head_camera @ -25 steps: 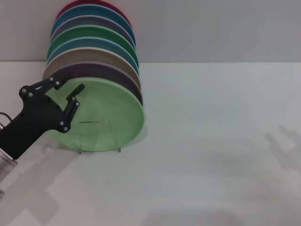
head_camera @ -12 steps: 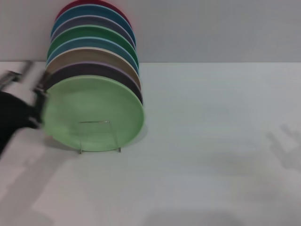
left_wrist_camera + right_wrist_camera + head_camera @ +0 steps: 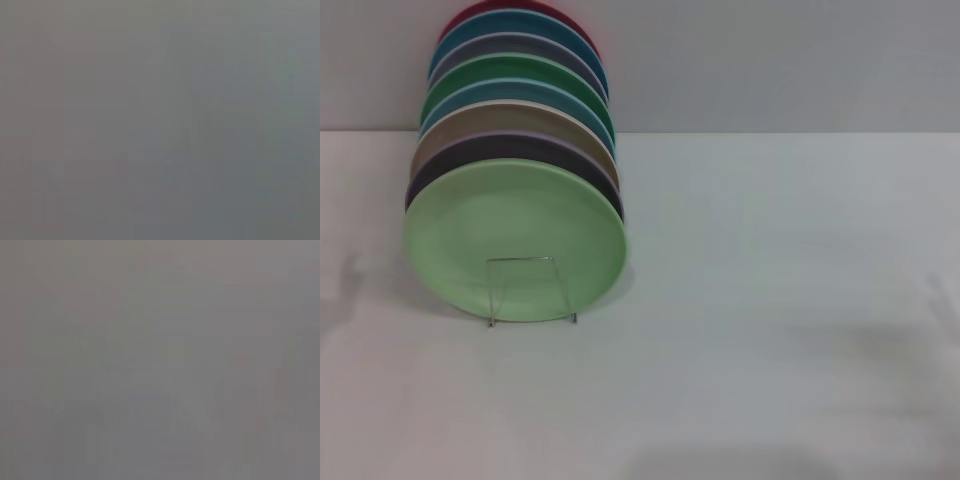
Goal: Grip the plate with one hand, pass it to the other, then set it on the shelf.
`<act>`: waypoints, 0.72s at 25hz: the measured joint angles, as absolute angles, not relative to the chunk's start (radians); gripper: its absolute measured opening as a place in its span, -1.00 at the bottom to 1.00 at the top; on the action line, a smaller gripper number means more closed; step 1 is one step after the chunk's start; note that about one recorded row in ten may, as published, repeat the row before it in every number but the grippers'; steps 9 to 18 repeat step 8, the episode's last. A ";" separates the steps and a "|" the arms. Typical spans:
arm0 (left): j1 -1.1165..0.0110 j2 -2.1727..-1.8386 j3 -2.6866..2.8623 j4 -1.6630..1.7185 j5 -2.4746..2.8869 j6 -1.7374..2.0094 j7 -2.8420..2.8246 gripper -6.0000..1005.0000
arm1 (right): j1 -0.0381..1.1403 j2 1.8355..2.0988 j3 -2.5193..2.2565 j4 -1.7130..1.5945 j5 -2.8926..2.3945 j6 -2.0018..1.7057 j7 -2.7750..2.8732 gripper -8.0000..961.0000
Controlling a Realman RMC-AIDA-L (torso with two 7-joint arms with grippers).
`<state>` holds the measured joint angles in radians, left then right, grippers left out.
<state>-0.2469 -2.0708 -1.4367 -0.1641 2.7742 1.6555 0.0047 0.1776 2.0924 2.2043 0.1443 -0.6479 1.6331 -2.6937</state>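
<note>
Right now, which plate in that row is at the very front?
The pale mint-green plate, standing on edge behind the rack's clear front frame. All the other plates line up behind it, showing only their upper rims. Neither gripper is in view.

You get even, soft, diffuse lighting in the head view, with no glare on the white matte tabletop point(image 3: 770, 300). The round pale mint-green plate point(image 3: 515, 235) reads clearly, its rim crisp, and the thin clear squared rack frame point(image 3: 525, 290) in front of it is sharp enough to trace. Faint blurred shadows lie on the tabletop at the left and right edges. Both wrist views give you only a flat, featureless grey field; nothing in them can be made out.
</note>
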 joint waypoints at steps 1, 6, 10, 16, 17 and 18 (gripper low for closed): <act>-0.251 -2.071 -1.438 -0.152 2.762 1.627 -0.011 0.27 | 0.190 2.092 2.204 0.122 -0.634 1.626 -2.737 0.30; -0.243 -2.076 -1.432 -0.141 2.754 1.564 -0.014 0.40 | 0.224 2.092 2.216 0.086 -0.602 1.592 -2.879 0.63; -0.235 -2.078 -1.432 -0.141 2.754 1.562 -0.010 0.40 | 0.234 2.092 2.220 0.080 -0.555 1.562 -2.883 0.71; -0.235 -2.078 -1.432 -0.141 2.754 1.562 -0.010 0.40 | 0.234 2.092 2.220 0.080 -0.555 1.562 -2.883 0.71; -0.235 -2.078 -1.432 -0.141 2.754 1.562 -0.010 0.40 | 0.234 2.092 2.220 0.080 -0.555 1.562 -2.883 0.71; -0.235 -2.078 -1.432 -0.141 2.754 1.562 -0.010 0.40 | 0.234 2.092 2.220 0.080 -0.555 1.562 -2.883 0.71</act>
